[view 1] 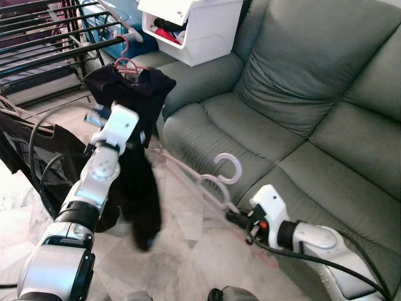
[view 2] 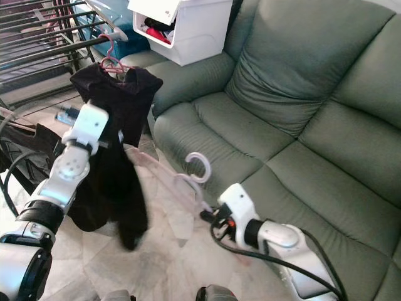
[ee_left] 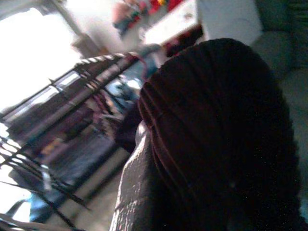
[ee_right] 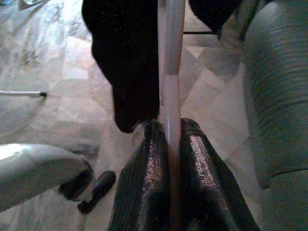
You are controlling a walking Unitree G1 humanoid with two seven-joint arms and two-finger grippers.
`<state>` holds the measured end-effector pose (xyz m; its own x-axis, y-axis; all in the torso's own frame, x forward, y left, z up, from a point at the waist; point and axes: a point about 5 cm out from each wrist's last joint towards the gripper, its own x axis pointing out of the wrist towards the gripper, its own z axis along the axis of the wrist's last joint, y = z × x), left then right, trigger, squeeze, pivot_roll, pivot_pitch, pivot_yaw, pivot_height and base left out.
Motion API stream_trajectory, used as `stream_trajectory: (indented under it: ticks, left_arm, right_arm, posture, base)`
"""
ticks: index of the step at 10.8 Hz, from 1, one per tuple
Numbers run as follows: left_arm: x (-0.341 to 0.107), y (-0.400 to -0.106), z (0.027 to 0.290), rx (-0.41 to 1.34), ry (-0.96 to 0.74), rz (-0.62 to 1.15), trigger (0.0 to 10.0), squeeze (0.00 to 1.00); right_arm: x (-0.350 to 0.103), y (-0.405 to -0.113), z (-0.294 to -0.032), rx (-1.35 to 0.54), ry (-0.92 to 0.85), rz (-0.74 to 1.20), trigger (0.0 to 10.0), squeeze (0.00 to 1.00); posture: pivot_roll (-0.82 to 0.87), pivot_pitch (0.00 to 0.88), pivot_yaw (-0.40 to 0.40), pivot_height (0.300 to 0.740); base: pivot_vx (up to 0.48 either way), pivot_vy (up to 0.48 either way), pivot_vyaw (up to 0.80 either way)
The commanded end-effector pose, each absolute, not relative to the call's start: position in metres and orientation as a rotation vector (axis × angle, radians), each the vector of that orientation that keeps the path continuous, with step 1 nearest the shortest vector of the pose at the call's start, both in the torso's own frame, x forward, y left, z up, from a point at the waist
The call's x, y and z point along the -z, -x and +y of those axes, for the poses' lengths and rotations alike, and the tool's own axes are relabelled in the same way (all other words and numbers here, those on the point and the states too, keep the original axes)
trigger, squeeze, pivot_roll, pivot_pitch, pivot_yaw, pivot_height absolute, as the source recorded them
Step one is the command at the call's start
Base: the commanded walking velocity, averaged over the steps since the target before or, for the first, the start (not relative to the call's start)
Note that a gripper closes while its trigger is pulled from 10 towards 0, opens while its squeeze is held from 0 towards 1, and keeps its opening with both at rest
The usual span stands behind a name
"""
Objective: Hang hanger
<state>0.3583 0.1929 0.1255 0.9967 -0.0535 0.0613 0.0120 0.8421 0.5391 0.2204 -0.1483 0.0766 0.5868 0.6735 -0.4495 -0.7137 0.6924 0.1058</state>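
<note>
Head views: three hangers. A red hanger carrying a black garment hooks on the drying rack at its end bar. A pale pink hanger lies tilted over the marble floor, just beside the grey-green sofa. A white storage bin sits on the sofa arm.

Left wrist view: the left gripper is buried in dark cloth; its jaws' state cannot be told.

Right wrist view: the right gripper has its jaws clenched on the pale pink hanger.
</note>
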Motion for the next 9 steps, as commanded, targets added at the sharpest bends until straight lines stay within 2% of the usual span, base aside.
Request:
stream_trajectory:
  ticks: [1,2,3,5,6,7,9]
  left_arm:
    - [-0.124,-0.355,0.178,0.142,-0.523,-0.099,10.0,0.0]
    - [-0.112,-0.345,0.173,0.2,-0.475,-0.06,10.0,0.0]
    - [-0.089,-0.316,0.166,0.274,-0.42,-0.02,10.0,0.0]
    - [-0.073,-0.287,0.163,0.316,-0.367,0.031,10.0,0.0]
    - [-0.071,-0.279,0.161,0.324,-0.342,0.046,10.0,0.0]
    - [-0.071,-0.275,0.158,0.33,-0.367,0.041,10.0,0.0]
    - [-0.079,-0.292,0.173,0.17,-0.488,0.032,10.0,0.0]
  right_arm:
    - [-0.08,-0.231,-0.153,-0.695,0.106,0.432,10.0,0.0]
    - [-0.076,-0.234,-0.155,-0.59,0.091,0.434,10.0,0.0]
    - [-0.072,-0.231,-0.155,-0.474,0.08,0.42,10.0,0.0]
    - [-0.07,-0.23,-0.157,-0.353,0.07,0.396,10.0,0.0]
    - [-0.07,-0.229,-0.157,-0.337,0.068,0.395,10.0,0.0]
    - [-0.069,-0.227,-0.149,-0.401,0.026,0.42,10.0,0.0]
    - [-0.074,-0.216,-0.145,-0.568,0.043,0.457,10.0,0.0]
  posture:
    - [-0.12,0.0,-0.028,0.74]
    - [-0.12,0.0,-0.025,0.74]
    - [-0.11,0.0,-0.023,0.74]
    - [-0.11,0.0,-0.032,0.74]
    - [-0.1,0.0,-0.038,0.74]
    - [-0.1,0.0,-0.04,0.74]
    - [-0.12,0.0,-0.037,0.74]
  base:
    - [0.0,0.0,0.0]
    - [0.0,0.0,0.0]
    - [0.0,0.0,-0.8]
    - [0.0,0.0,-0.61]
    - [0.0,0.0,0.0]
    - [0.0,0.0,0.0]
    - [0.0,0.0,0.0]
